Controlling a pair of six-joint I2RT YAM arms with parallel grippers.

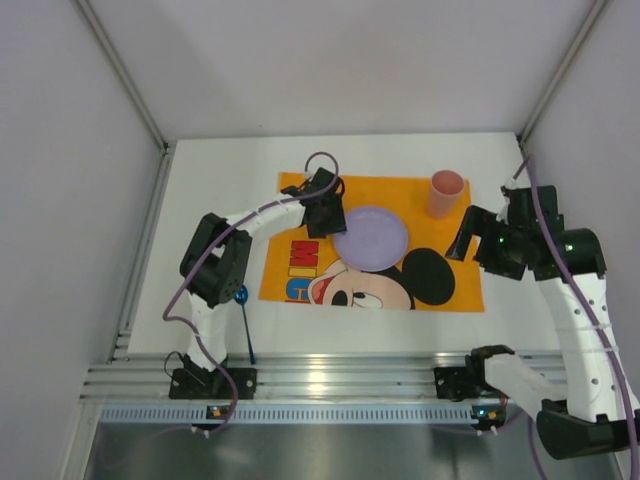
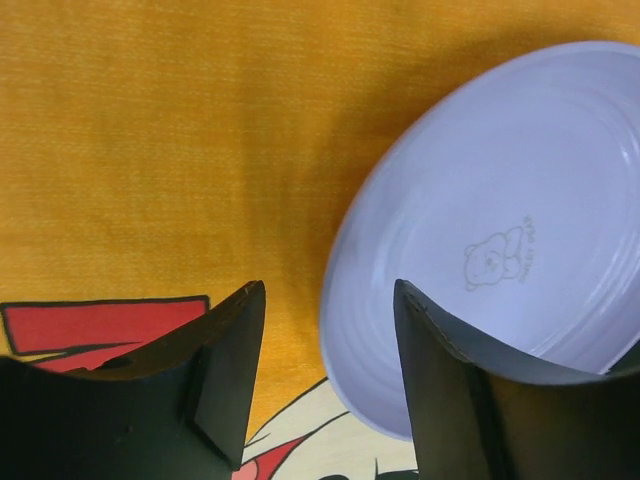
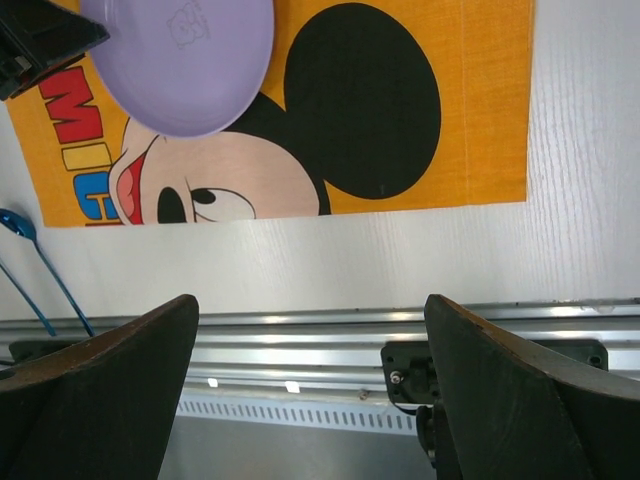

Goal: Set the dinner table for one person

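cup (image 1: 446, 193) far right, plate (image 1: 370, 237) centre of placemat (image 1: 440, 240), dinner table (image 1: 215, 180) leftward seemingly passable

Top camera overlooks the dinner table (image 1: 220, 180); both wrists see the plate (image 2: 500, 200)

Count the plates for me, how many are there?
1. The purple plate lies on the orange Mickey placemat, right beside the left gripper. No other shows, though the arms hide some table.

Dinner table (image 1: 215, 190): large rectangular tabletop, plain matte white, flat and level. Extends from the metal rail (image 1: 330, 378) at its near edge to the back wall. An orange placemat (image 1: 462, 272) lies across its middle.
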